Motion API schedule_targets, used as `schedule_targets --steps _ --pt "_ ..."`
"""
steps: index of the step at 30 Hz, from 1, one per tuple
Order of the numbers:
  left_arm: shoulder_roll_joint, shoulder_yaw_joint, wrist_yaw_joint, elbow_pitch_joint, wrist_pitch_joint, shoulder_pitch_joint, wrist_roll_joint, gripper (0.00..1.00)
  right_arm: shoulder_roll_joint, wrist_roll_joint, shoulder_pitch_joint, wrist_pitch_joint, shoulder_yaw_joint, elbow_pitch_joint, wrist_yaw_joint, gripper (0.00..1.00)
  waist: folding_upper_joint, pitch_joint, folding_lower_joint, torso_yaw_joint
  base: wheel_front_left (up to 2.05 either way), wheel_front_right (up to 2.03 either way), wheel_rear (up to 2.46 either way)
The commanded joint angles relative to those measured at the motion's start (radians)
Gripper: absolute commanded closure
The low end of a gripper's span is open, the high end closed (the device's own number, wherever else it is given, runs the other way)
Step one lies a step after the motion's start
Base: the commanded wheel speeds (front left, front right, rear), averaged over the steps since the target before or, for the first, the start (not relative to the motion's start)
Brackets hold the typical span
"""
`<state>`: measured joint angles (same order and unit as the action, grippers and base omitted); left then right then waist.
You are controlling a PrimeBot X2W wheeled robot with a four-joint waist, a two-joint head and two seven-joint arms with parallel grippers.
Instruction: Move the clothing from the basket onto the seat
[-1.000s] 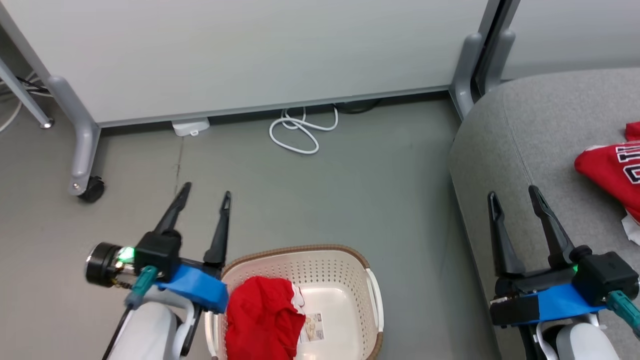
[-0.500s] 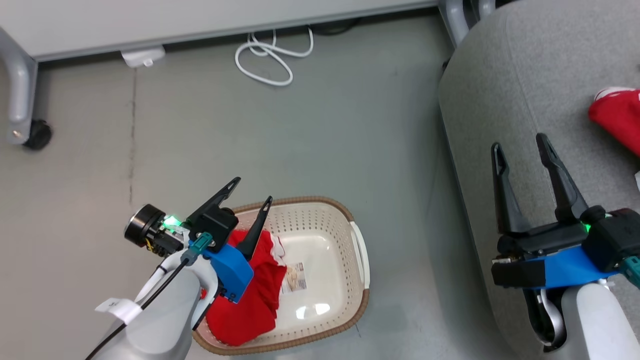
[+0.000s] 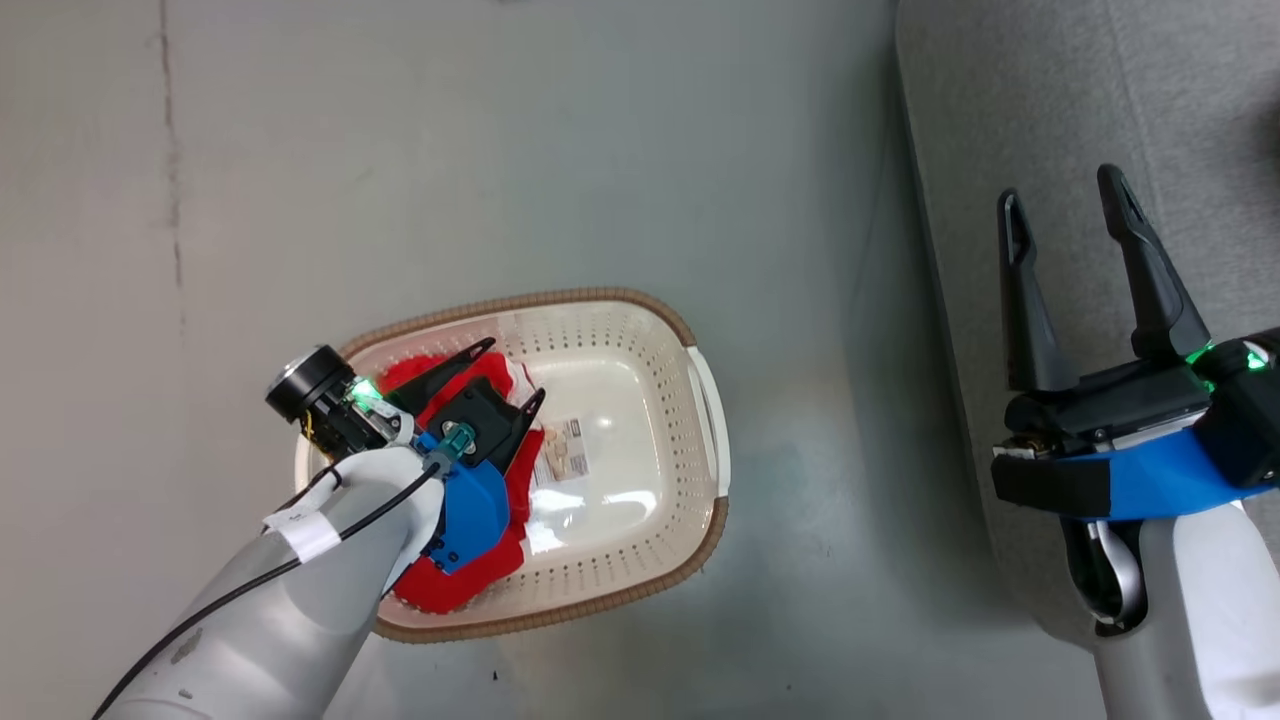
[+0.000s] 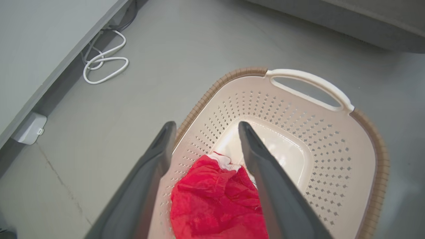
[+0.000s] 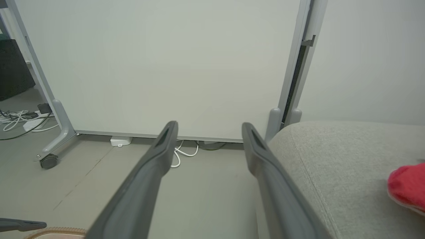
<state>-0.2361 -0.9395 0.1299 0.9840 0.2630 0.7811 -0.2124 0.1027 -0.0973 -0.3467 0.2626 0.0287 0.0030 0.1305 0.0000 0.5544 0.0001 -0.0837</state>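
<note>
red shorts lie bunched at one end of the basket on the floor. the left hand hangs open just above them, holding nothing. the right hand, also open and empty, hovers over the edge of the sofa, where a second red garment lies.

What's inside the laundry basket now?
Cream perforated plastic basket, brown woven-look rim: one crumpled red garment with white trim at one end, paper label on the bare bottom. Open left pincer covers part of the cloth; anything underneath is hidden.
</note>
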Motion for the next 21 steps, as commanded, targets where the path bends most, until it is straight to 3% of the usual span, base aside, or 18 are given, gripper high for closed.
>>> schedule_targets --steps 1,12,21 --pt "0.004 -0.021 0.0 0.021 0.003 0.029 -0.006 0.0 0.006 0.006 -0.023 0.003 0.002 -0.007 0.0 0.0 0.0 0.047 -0.0001 -0.004 0.0 0.0 0.0" --pt "0.027 -0.184 0.0 0.199 -0.025 0.143 -0.054 0.0 0.002 0.006 -0.077 0.003 0.004 -0.04 0.0 0.0 0.0 0.191 -0.0001 -0.034 0.0 0.0 0.0" --pt "0.002 -0.285 0.0 0.262 -0.087 0.23 -0.062 0.0 -0.006 0.007 -0.112 0.003 0.0 -0.108 0.0 0.0 0.0 0.322 -0.0001 -0.056 0.0 0.0 0.0"
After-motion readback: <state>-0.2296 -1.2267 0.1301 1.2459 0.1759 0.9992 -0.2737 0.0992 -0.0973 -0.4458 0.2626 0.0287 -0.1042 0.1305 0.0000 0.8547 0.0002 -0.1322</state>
